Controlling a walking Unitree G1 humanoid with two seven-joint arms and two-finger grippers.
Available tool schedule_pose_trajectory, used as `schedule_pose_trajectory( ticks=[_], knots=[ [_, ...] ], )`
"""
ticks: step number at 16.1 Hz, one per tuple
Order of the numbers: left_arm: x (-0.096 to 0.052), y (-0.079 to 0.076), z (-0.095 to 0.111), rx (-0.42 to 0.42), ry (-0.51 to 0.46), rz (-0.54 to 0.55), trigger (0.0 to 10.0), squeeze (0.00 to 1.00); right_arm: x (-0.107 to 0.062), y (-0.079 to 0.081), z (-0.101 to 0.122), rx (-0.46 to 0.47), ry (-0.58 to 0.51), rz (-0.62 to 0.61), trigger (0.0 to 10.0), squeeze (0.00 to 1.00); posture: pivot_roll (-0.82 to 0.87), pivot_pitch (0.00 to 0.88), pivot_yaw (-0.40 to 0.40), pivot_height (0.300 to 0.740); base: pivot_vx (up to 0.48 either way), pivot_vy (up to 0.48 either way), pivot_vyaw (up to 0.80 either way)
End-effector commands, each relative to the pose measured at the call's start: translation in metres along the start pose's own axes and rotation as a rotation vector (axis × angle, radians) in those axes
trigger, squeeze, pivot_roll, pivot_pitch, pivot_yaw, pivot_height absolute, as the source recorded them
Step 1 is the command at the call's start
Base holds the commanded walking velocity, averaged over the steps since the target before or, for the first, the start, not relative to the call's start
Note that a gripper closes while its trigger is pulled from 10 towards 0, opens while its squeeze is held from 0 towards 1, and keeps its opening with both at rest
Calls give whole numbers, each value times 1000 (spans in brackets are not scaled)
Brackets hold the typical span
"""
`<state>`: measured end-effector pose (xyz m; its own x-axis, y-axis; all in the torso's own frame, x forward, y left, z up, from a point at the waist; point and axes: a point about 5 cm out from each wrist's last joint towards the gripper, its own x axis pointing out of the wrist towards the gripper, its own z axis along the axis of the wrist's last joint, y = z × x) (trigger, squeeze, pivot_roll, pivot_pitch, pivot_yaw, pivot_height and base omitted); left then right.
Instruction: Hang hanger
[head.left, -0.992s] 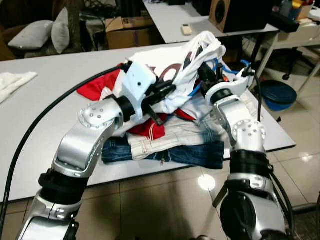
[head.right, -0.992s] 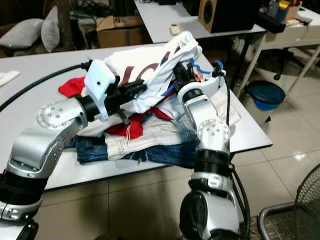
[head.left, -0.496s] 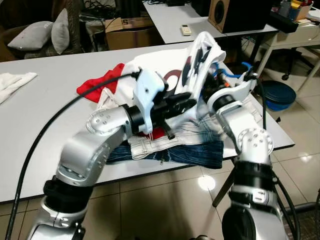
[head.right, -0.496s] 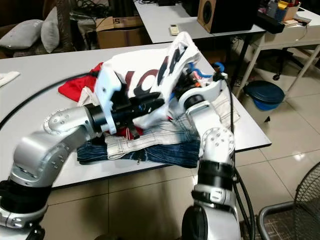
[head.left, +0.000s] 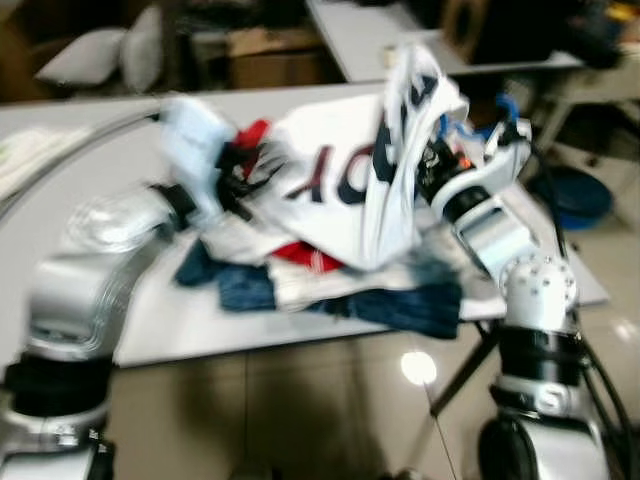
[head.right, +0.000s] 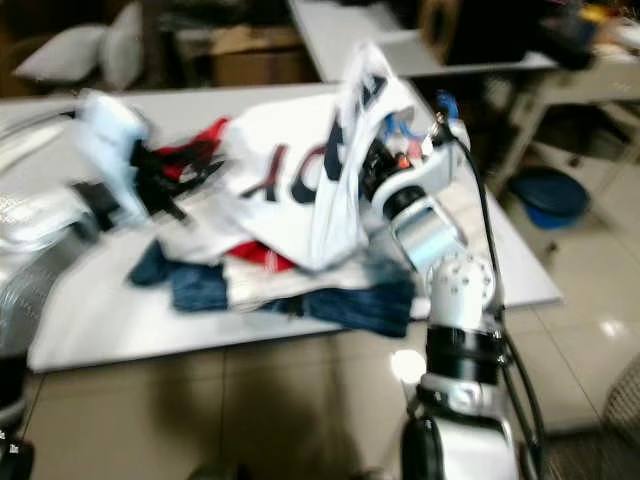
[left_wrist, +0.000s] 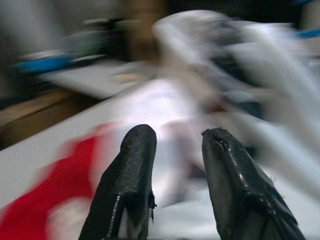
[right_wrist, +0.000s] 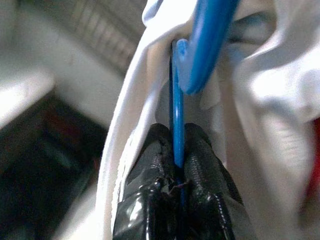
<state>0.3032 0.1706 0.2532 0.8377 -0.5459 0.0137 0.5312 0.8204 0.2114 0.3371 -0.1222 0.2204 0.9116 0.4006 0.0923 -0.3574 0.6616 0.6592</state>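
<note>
Right gripper (right_wrist: 176, 192) pinched tight on thin blue hanger (right_wrist: 192, 60); fingers pressed flat on either side of the strip; hanger sits inside the white shirt (head.left: 340, 190), lifted above the clothes pile (head.left: 330, 285) near the table's (head.left: 150, 320) right end. Left gripper (left_wrist: 172, 150) off to the left of the shirt, fingers spread w/ a gap between, nothing in them; red cloth (left_wrist: 45, 190) and white fabric beyond the tips, all blurred. Eye views smeared, so exact contact btw left fingers and shirt hard to tell.

Risks, judged from here:
- grip on a narrow edge only; hanger could twist or slip out if shirt's weight pulls sideways;
- shirt hem seems to drape onto the pile; could snag on jeans (head.left: 400, 305) and drag other garments off the table edge;
- shirt bunched unevenly over hanger; prob. slides off one shoulder once lifted clear;
- no rail or hook visible; long carry likely, more chances to shake the shirt loose;
- left arm cable (head.left: 60, 170) lies across table, could catch fabric.
</note>
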Motion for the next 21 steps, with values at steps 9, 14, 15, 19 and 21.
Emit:
schedule_pose_trajectory(
  ticks=[9,14,15,19,21],
  knots=[
    [-49,-24,-17,31,99,177,10000,0,-33,51,-36,-201,263,319,10000,0,158,87,-108,740,0,0,800],
    [-47,-62,-41,50,201,73,10000,0,-72,29,-47,-332,361,194,10000,0,89,90,-19,740,0,0,800],
    [-39,-63,-42,54,191,86,10000,0,-82,23,-43,-340,345,151,10000,0,79,87,-3,740,0,0,800],
    [-16,-78,-45,60,147,22,10000,0,-95,20,-27,-363,241,21,10000,0,1,87,42,740,0,0,800],
    [-11,-88,-43,47,135,1,10000,0,-105,19,-16,-359,207,30,10000,0,-28,91,46,740,0,0,800]
  ],
)
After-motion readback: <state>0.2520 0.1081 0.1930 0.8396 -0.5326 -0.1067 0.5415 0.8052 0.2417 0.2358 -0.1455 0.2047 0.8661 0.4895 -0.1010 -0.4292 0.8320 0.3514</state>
